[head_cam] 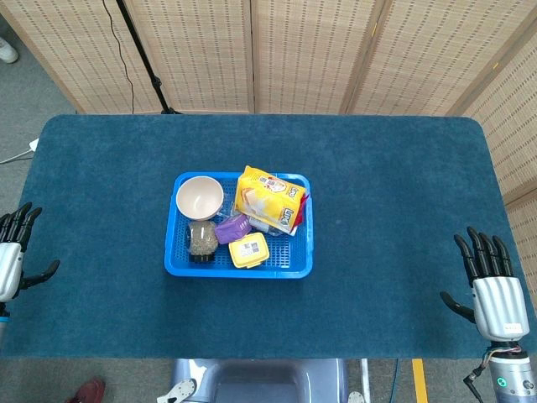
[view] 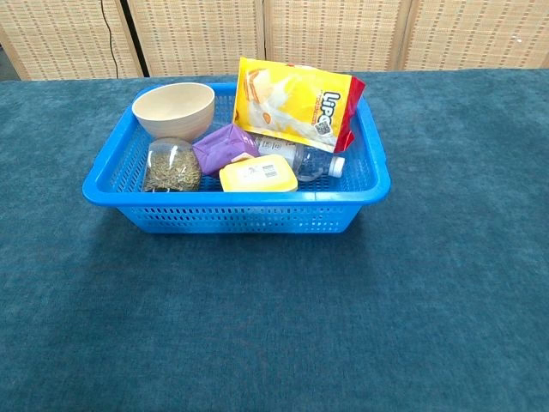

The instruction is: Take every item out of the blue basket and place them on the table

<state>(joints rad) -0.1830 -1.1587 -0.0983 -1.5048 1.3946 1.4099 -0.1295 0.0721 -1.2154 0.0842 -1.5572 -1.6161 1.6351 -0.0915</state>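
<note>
At the centre of the frame, the blue basket (head_cam: 238,262) sits full: bowl (head_cam: 200,198), yellow snack bag (head_cam: 268,199), jar (head_cam: 201,238), purple packet (head_cam: 232,227), yellow box (head_cam: 248,250). Nothing is out yet. At the lower corners, left hand (head_cam: 12,249) and right hand (head_cam: 489,284) hang wide-fingered and empty, likely parked before the first reach.

A blue basket (head_cam: 239,265) (view: 236,210) sits on the teal-carpeted table (head_cam: 394,210) (view: 412,292).

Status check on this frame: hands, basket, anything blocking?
Left hand and right hand open, at table edges, holding nothing. Blue basket still full: bowl, jar, yellow snack bag, bottle, purple packet, yellow box. Nothing blocking.
</note>
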